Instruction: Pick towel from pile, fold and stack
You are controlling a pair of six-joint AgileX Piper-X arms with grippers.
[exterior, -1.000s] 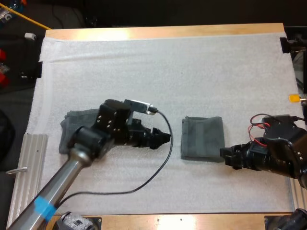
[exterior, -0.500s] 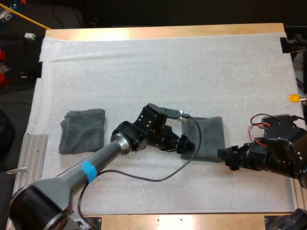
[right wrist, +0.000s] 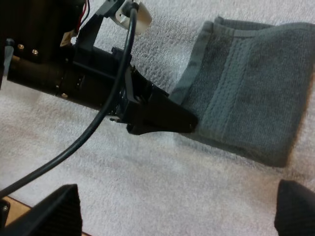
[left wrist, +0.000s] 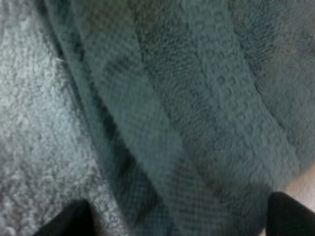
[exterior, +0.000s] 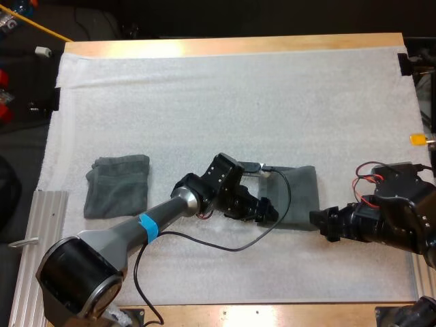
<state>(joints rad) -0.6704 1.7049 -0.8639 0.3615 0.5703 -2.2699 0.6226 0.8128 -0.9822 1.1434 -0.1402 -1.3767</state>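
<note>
A folded dark grey-green towel (exterior: pixel 294 196) lies on the white mat (exterior: pixel 225 102), right of centre. My left gripper (exterior: pixel 268 212) is at its near left edge. Seen from the left wrist, the left gripper (left wrist: pixel 179 219) is open, its fingertips (left wrist: pixel 74 221) apart with the towel (left wrist: pixel 197 113) spread just beyond them. My right gripper (exterior: pixel 320 223) rests by the towel's near right corner. It is open (right wrist: pixel 177 196) over bare mat and faces the towel (right wrist: pixel 251 93) and the left gripper (right wrist: pixel 182 120). A second towel (exterior: pixel 117 185) lies at the mat's left, in a rough square.
A ribbed metal rail (exterior: pixel 30 245) runs along the table's left edge. The left arm's black cable (exterior: pixel 225 246) loops over the mat in front of the folded towel. The far half of the mat is bare.
My left arm has swung right, from over the left towel across the mat to the folded towel's left edge. The right gripper has barely moved.
</note>
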